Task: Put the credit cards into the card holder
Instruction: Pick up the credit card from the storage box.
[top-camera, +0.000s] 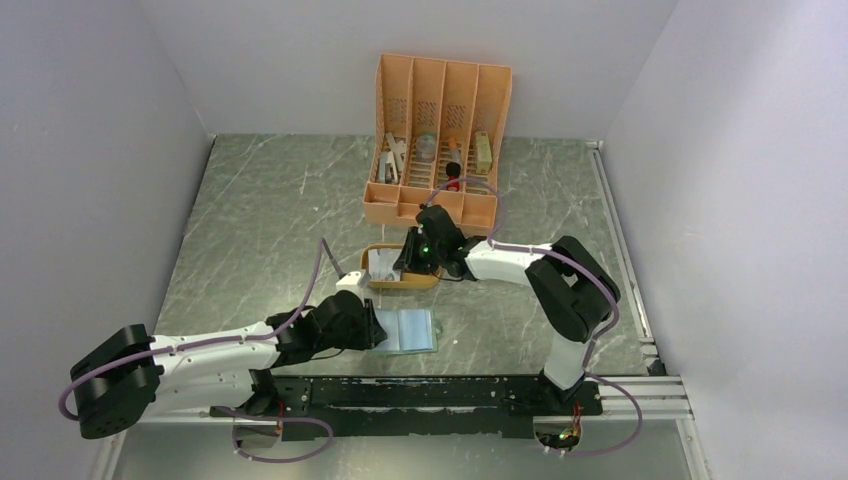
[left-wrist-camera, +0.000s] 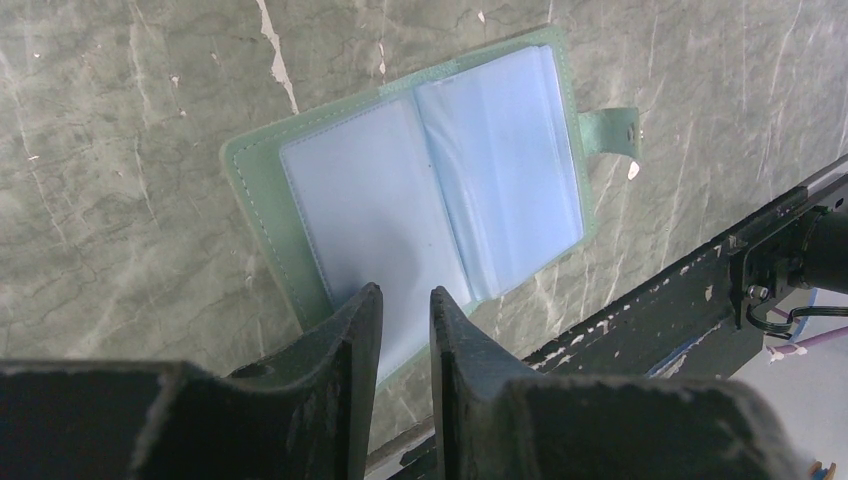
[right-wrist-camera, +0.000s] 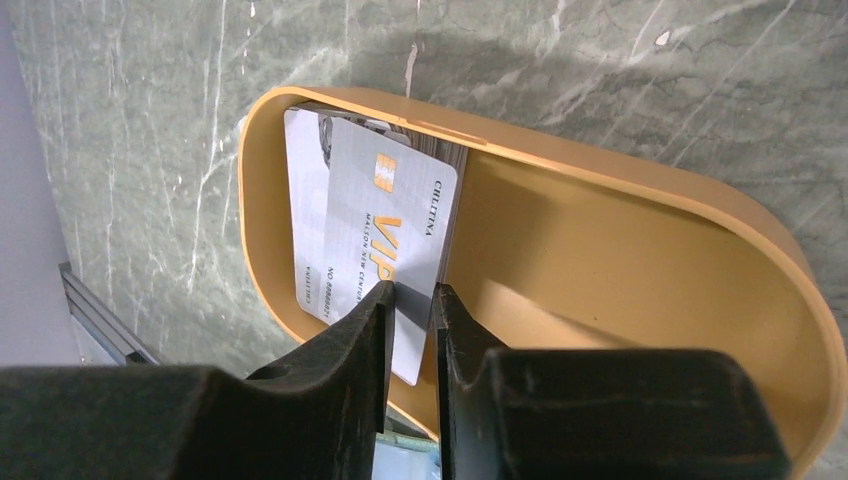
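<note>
- Top view: the wallet (top-camera: 412, 330) lies open on the table (top-camera: 260, 220) close to the arm bases, with the left gripper (top-camera: 378, 328) at its left edge; the right gripper (top-camera: 402, 266) reaches into the orange tray (top-camera: 400, 287) in front of the slotted organizer (top-camera: 440, 100)
- Left wrist: the fingers are nearly together over the wallet's near edge, a clear pocket showing in the slit; I cannot tell if they pinch it
- Right wrist: the fingers are closing on the edge of a grey card (right-wrist-camera: 385, 230), which sits tilted over the other cards (right-wrist-camera: 305, 200) at one end of the tray
</note>
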